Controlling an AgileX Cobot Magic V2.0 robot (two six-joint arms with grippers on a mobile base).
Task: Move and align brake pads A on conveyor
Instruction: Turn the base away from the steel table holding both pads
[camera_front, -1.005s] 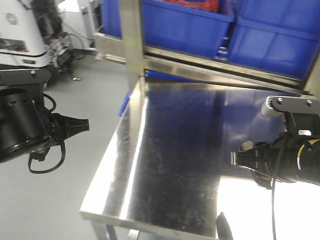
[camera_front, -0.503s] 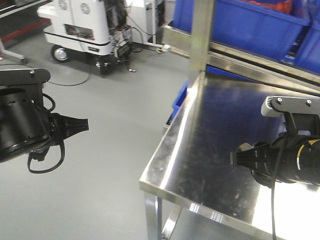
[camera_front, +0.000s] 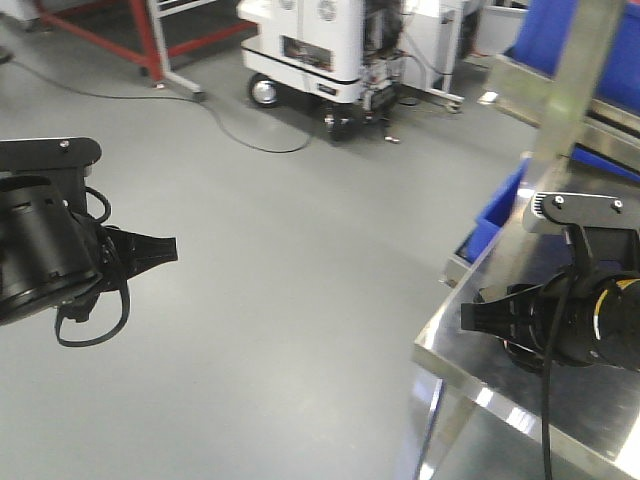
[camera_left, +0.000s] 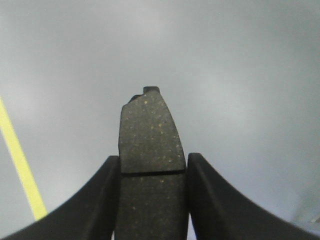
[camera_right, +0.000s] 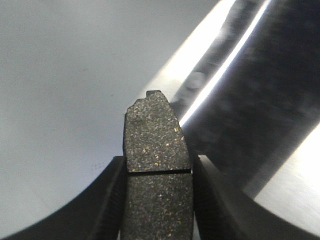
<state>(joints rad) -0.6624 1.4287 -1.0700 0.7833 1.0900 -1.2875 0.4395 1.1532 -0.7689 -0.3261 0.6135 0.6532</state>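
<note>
Brake pads A sit one in each of our grippers. Our left gripper (camera_front: 165, 247) pinches the left pad (camera_left: 150, 145) over grey floor (camera_front: 280, 300); our right gripper (camera_front: 470, 317) pinches the right pad (camera_right: 157, 145) above the steel table (camera_front: 460, 362) edge. Farther off stands a white cart (camera_front: 310, 45).

Black barrel-shaped wrist housings (camera_front: 35, 245), looped black cables (camera_front: 127, 298) (grey screwed bracket (camera_front: 580, 212) on right), curved black fingers (camera_left: 95, 200)

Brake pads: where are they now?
One pad is clamped in the left gripper over grey floor; another pad in the right gripper above the steel table's edge.
</note>
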